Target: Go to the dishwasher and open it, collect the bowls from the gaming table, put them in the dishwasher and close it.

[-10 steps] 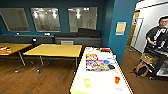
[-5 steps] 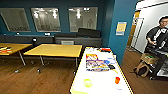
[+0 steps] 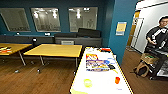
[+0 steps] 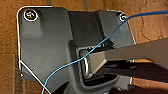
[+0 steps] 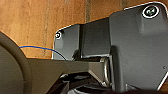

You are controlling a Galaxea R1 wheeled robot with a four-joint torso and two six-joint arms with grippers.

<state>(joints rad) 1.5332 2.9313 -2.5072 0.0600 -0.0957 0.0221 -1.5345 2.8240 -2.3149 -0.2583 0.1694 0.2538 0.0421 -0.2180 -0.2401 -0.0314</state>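
The gaming table [image 3: 102,80] is a long white-topped table running away from me at centre right in the head view, with colourful board-game boxes [image 3: 96,63] on its middle. Near its close end sit the bowls: a pale yellow-green one [image 3: 87,82] on the left side and a smaller orange-red one [image 3: 117,80] on the right side. The dishwasher is out of view. Both wrist views look down on the robot's own dark plate over wooden floor [image 4: 7,50], and the state of the grippers cannot be made out.
Yellow-topped tables [image 3: 55,50] stand to the left on the wood floor [image 3: 37,80]. A blue wall corner [image 3: 122,32] rises just right of the white table. A person [image 3: 157,37] with a control rig stands at far right beside a bag [image 3: 141,68].
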